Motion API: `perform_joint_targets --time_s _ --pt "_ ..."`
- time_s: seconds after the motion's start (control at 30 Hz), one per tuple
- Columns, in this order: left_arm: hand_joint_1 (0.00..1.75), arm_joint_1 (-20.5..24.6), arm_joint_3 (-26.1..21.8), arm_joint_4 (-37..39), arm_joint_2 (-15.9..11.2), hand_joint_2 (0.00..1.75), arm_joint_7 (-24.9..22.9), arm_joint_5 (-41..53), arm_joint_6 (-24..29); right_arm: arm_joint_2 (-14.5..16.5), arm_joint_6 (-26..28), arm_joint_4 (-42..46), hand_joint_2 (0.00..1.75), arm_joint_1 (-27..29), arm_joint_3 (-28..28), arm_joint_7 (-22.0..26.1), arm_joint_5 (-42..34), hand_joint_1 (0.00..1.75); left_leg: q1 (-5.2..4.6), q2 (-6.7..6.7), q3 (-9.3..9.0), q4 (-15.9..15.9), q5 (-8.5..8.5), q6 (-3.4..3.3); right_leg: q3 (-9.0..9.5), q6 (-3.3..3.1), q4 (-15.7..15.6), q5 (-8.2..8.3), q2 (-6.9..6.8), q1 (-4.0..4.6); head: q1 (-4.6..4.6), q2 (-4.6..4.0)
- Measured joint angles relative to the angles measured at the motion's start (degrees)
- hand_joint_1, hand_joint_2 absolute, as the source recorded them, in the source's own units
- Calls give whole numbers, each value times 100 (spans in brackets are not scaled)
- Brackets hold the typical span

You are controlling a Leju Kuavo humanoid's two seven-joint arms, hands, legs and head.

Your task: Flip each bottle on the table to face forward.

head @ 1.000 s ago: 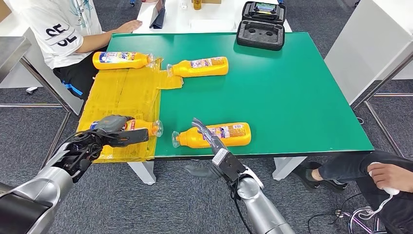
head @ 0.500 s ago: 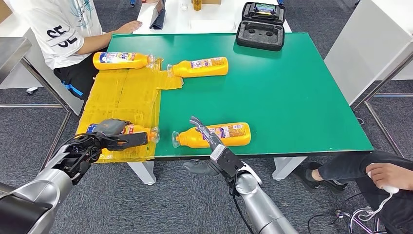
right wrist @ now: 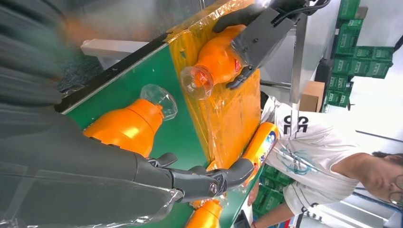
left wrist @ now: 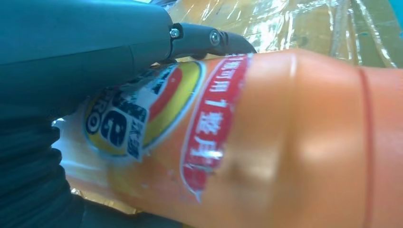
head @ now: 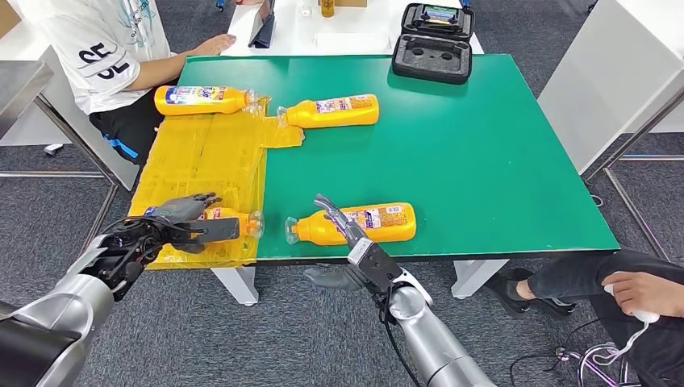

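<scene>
Four orange bottles lie on their sides on the green table (head: 484,161). My left hand (head: 179,219) is open around the near-left bottle (head: 235,218) at the table's front edge; up close its label and body (left wrist: 266,142) show under my thumb (left wrist: 85,52). The right wrist view shows the same bottle (right wrist: 214,61) in that open hand (right wrist: 266,28). My right hand (head: 348,235) is open, its fingers (right wrist: 199,178) stretched over the near-right bottle (head: 371,223), whose neck (right wrist: 128,126) lies to the left of them. Two more bottles lie farther back, one on the left (head: 202,99) and one nearer the middle (head: 331,110).
A yellow taped mat (head: 202,157) covers the table's left part. A black open case (head: 433,40) sits at the far edge. One person (head: 97,48) sits at the far left; another person's leg and hand (head: 637,290) are at the lower right.
My left hand has drawn the near-left bottle a little toward the table's front edge. My right hand has barely shifted over the near-right bottle.
</scene>
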State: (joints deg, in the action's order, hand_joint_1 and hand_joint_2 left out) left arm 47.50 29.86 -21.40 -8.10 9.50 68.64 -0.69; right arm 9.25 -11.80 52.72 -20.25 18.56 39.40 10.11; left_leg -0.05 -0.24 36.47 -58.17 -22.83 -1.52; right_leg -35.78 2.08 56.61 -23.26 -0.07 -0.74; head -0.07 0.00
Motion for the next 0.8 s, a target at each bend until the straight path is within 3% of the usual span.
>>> perform_joint_targets --time_s 0.4,0.53,0.63,0.77,0.8 --pt "0 0 -109 26 -78 175 51 8 -20 9 32 -197 175 -128 0 -15 -31 0 0 0 0 0 0 0 0 0 0 0 0 0 -1 0" --pt "0 1 -138 27 -130 0 151 8 -14 9 62 -296 175 -185 0 -39 -48 0 0 0 -1 0 1 1 0 0 0 0 0 1 -1 0" --pt "0 0 -187 27 -171 0 274 -43 -16 9 110 -374 175 -196 0 -72 -68 0 1 1 -1 0 1 1 -1 0 0 0 0 0 -1 0" --pt "0 4 -251 27 -194 175 397 -80 -63 9 165 -434 175 -187 0 -102 -73 0 0 1 0 0 1 1 -1 0 0 0 0 0 0 0" --pt "0 7 -256 27 -200 175 423 -84 -72 9 177 -441 175 -181 0 -120 -72 0 0 1 0 0 1 1 -1 0 0 0 0 0 -1 0"
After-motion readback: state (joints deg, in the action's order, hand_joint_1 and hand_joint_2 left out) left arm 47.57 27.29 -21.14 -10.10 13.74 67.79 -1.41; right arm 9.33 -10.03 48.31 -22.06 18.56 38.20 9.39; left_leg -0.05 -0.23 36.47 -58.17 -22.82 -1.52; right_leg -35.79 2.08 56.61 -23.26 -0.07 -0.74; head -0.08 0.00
